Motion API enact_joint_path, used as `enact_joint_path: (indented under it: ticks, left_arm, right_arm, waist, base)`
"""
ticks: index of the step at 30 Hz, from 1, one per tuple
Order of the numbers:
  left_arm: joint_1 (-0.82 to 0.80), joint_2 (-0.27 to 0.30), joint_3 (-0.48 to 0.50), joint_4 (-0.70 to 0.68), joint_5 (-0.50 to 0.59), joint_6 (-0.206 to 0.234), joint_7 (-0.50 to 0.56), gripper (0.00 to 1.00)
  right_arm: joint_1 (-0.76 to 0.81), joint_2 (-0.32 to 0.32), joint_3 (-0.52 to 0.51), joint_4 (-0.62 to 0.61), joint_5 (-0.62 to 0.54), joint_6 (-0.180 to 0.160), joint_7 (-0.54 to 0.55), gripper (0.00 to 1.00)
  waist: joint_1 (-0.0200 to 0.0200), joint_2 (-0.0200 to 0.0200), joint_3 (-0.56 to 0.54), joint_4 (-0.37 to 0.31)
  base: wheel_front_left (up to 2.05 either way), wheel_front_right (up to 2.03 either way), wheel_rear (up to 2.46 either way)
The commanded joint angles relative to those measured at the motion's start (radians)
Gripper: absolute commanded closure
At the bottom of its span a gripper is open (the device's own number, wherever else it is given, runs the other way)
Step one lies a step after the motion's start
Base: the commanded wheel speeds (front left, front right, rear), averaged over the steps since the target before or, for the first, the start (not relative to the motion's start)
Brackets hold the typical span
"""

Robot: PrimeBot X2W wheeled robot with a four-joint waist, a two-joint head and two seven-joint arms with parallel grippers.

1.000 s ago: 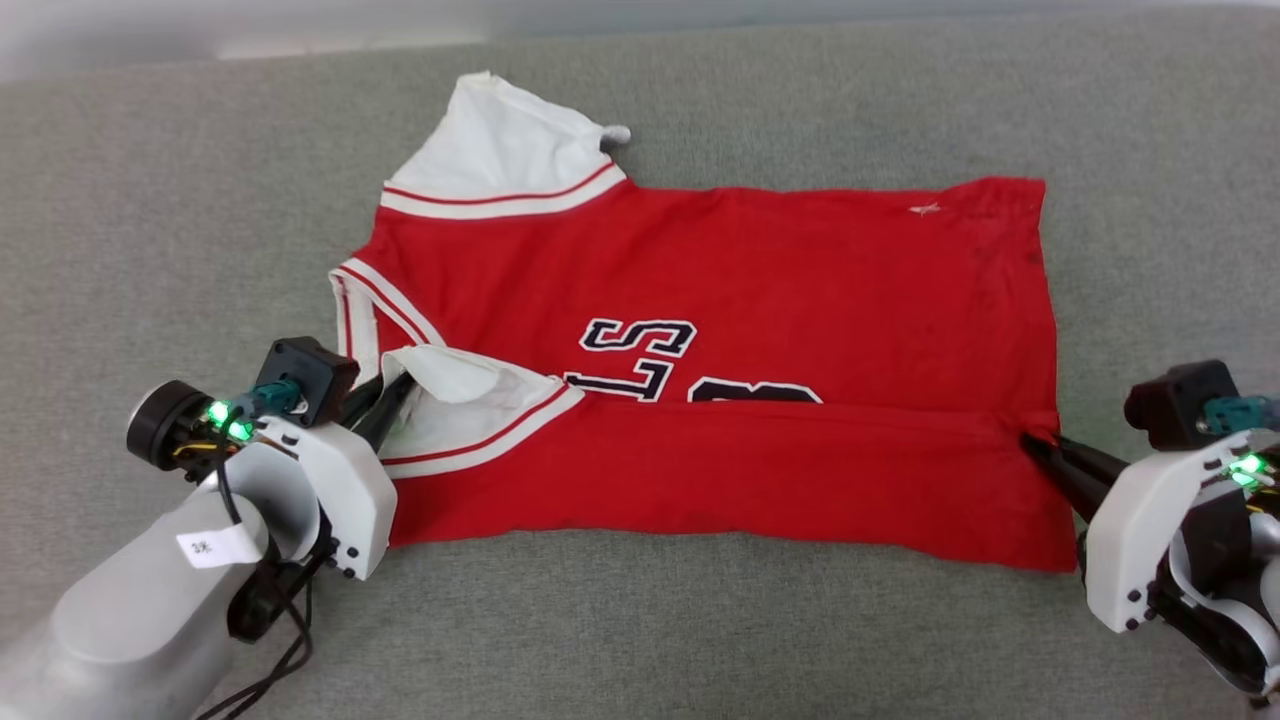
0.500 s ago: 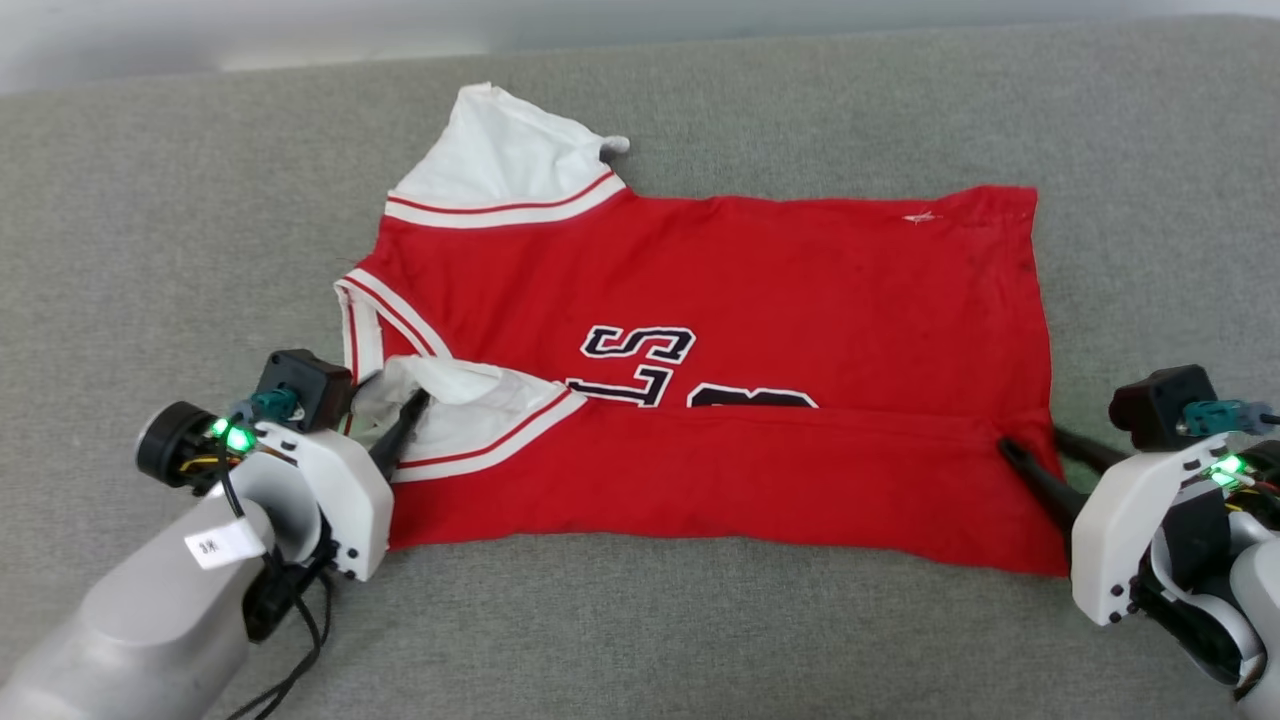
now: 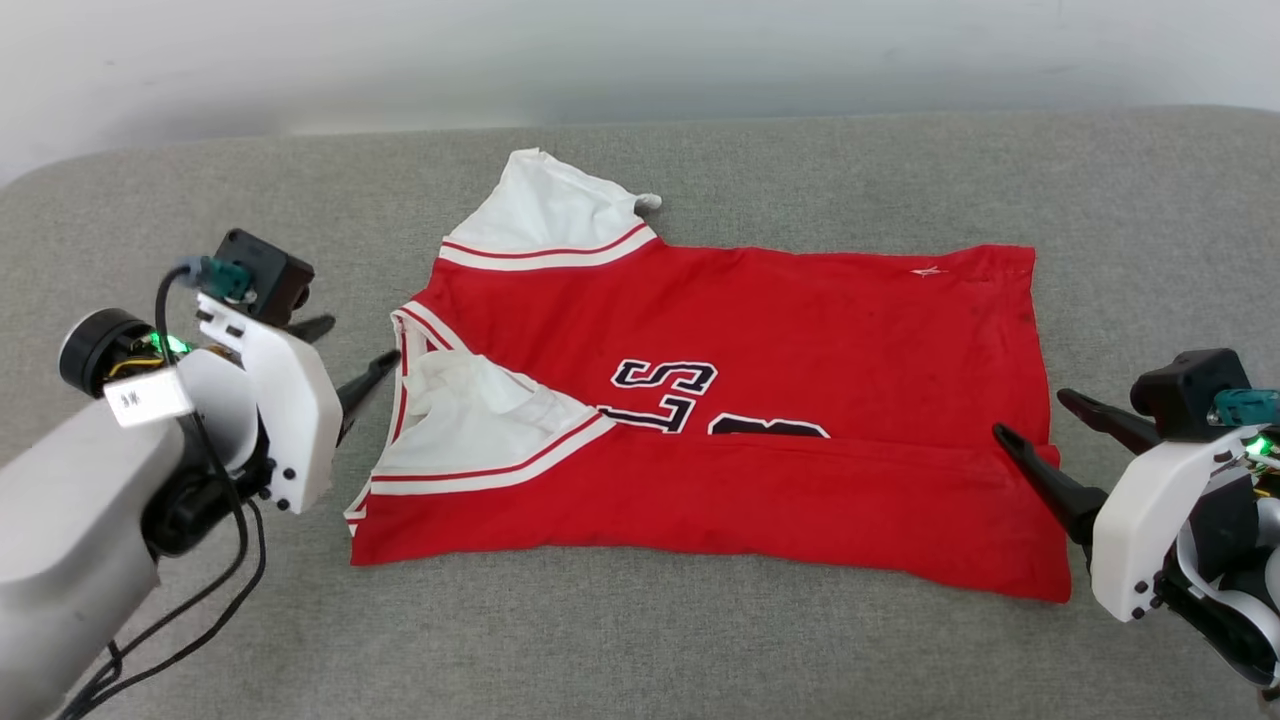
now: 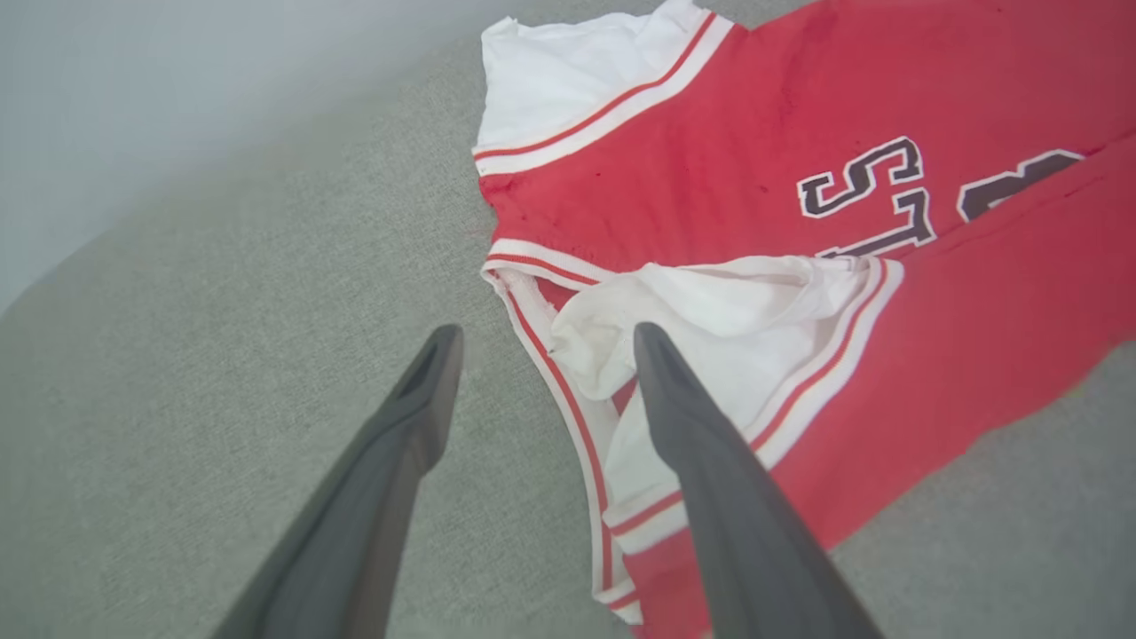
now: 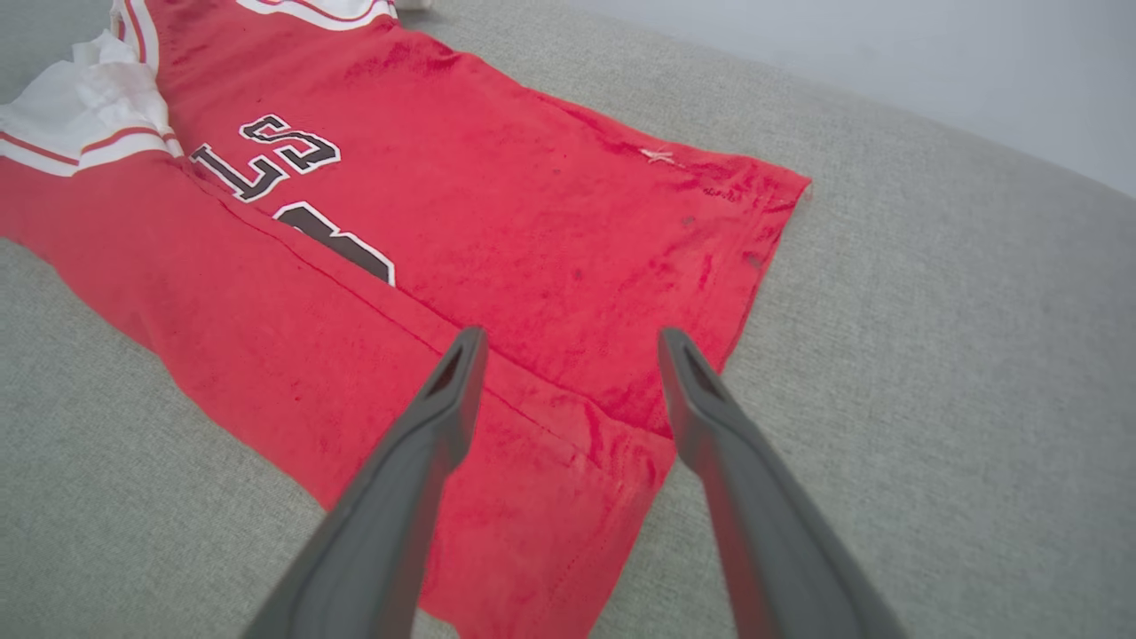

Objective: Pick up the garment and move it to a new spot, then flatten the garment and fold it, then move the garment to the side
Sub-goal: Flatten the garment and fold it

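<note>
Both grips have been let go since a second ago: the left gripper [image 3: 358, 343], then pinched on the near sleeve, and the right gripper [image 3: 1032, 413], then pinched on the hem at the fold line, are now seen with their fingers spread wide and nothing held between them. The head camera has also been shifted, so more of the pale wall [image 3: 640, 60] is taken in.

The garment [image 3: 800, 330] is laid on the grey cushion [image 3: 640, 640], about midway between the two grippers. Its long axis is set across the head view, from the robot's left to its right. The collar [image 3: 400, 330] is pointed to the robot's left and the hem [image 3: 1040, 400] to its right. The near long edge is folded over onto the chest, so that the lower part of the black lettering [image 3: 665, 385] is covered. The far sleeve [image 3: 545, 210] is stretched away from the robot, while the near sleeve [image 3: 470, 415] is tucked in over the chest beside the collar.

In the left wrist view, one finger is seen over bare cushion and the other over the white sleeve and striped trim. In the right wrist view, one finger is seen over the red fabric and the other at the hem's edge. Whether any fingertip is touching the cloth cannot be told.
</note>
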Motion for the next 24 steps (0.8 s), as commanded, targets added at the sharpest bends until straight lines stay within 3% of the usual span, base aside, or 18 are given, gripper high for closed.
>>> enact_joint_path:
  ticks: [1, 6, 11, 24]
  left_arm:
    - [-0.010, 0.009, -0.003, -0.015, -0.030, -0.008, 0.046, 0.00]
    - [-0.027, 0.054, -0.028, -0.065, -0.142, -0.032, 0.274, 0.00]
    - [-0.021, 0.061, -0.063, -0.046, -0.187, -0.037, 0.398, 0.00]
    - [0.085, -0.030, -0.144, 0.126, -0.218, -0.045, 0.444, 0.00]
  right_arm:
    - [0.011, -0.003, -0.004, -0.011, 0.003, 0.000, 0.007, 0.00]
    - [0.026, -0.013, 0.001, -0.037, 0.009, 0.000, 0.050, 0.00]
    - [0.020, -0.009, 0.001, -0.047, 0.014, 0.000, 0.070, 0.00]
    - [-0.019, 0.003, 0.035, -0.026, 0.022, 0.000, 0.071, 0.00]
  waist:
    - [0.0000, -0.0001, -0.001, -0.002]
    - [0.0000, -0.0001, 0.003, -0.012]
    - [0.0000, -0.0001, 0.022, -0.026]
    - [0.0000, -0.0001, 0.062, -0.065]
  base:
    - [0.00, 0.00, 0.00]
    - [0.00, 0.00, 0.00]
    - [0.00, 0.00, 0.00]
    - [0.00, 0.00, 0.00]
